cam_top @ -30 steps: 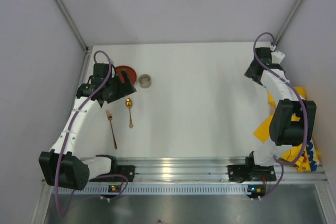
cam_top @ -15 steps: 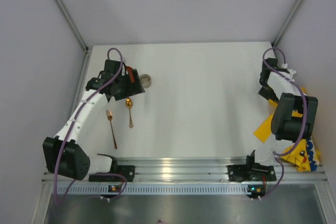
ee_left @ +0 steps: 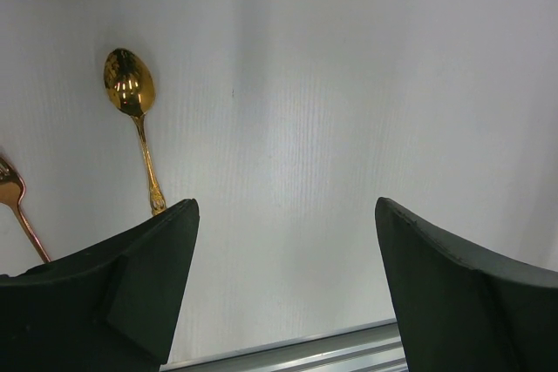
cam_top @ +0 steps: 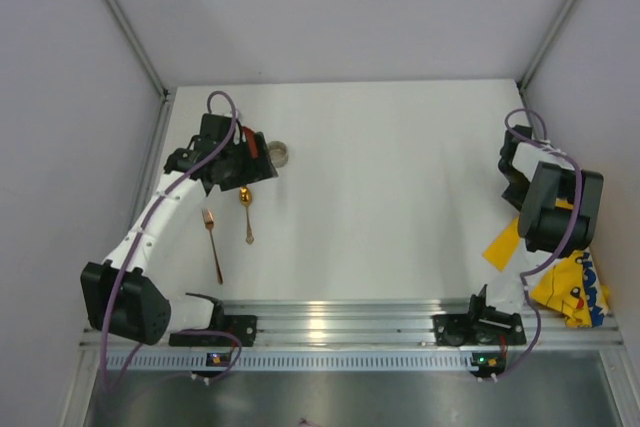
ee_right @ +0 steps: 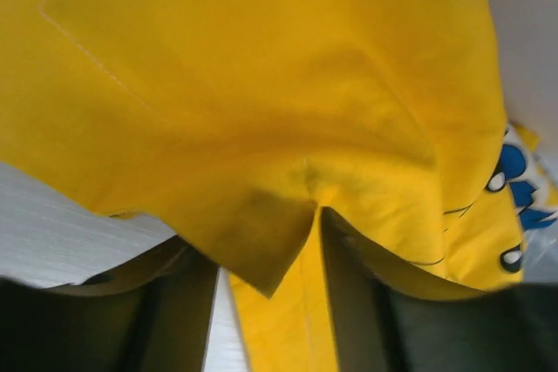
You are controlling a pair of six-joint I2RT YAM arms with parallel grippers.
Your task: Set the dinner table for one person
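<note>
The white dinner table (cam_top: 400, 197) holds a gold spoon (cam_top: 246, 211), a copper fork (cam_top: 212, 244), a red plate (cam_top: 252, 146) and a small metal cup (cam_top: 279, 154) at the far left. My left gripper (cam_top: 247, 169) hovers over the plate's near edge. It is open and empty (ee_left: 286, 208), with the spoon (ee_left: 132, 102) ahead of it. My right gripper (ee_right: 270, 302) is low at the table's right edge, pushed into the yellow printed cloth (ee_right: 261, 84). A strip of cloth lies between its narrowed jaws, and a fold covers the fingertips.
The yellow cloth (cam_top: 570, 287) hangs crumpled over the table's right side, one corner (cam_top: 500, 245) lying on the white top. Silver rails (cam_top: 340, 322) run along the near edge. Grey walls close in the back and both sides.
My right arm swung from the far right corner down to the cloth, and its jaws narrowed. My left gripper shifted right over the red plate, then held still.
</note>
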